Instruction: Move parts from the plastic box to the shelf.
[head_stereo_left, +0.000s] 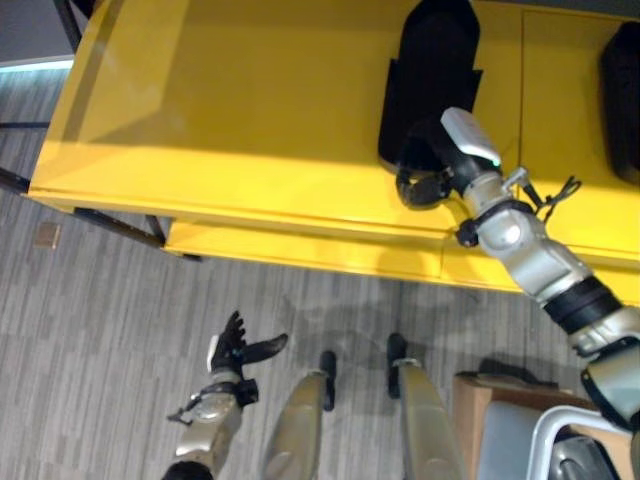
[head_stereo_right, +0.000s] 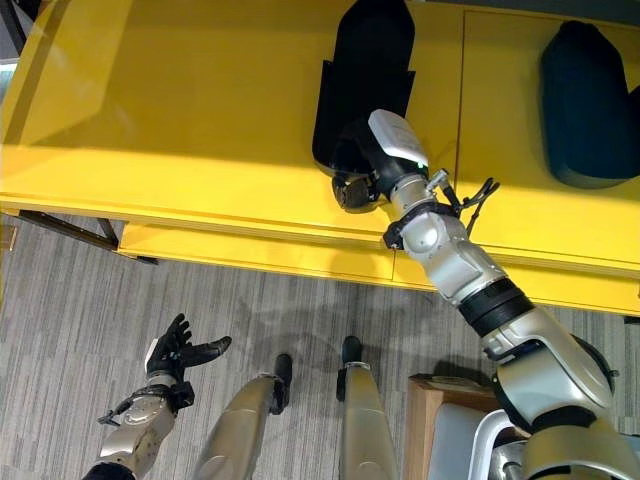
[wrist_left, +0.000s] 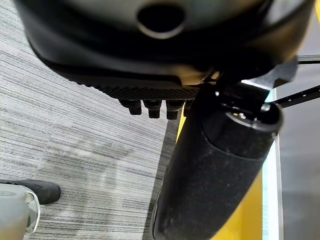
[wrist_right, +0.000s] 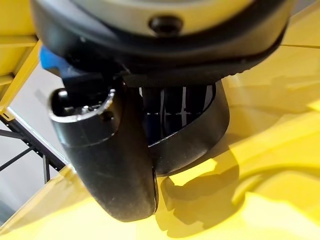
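Here, the right hand (head_stereo_right: 368, 172) reaches over the near edge of a yellow shelf (head_stereo_left: 230, 110). Its fingers and thumb curl round a black part (wrist_right: 200, 130), a curved dark piece that sits low over the shelf surface. Just beyond it lies a long black part (head_stereo_right: 365, 75) flat on the shelf, and another black part (head_stereo_right: 590, 105) lies further right. The left hand (head_stereo_left: 235, 352) hangs low over the grey striped floor (head_stereo_left: 100, 340), fingers spread and relaxed, holding nothing.
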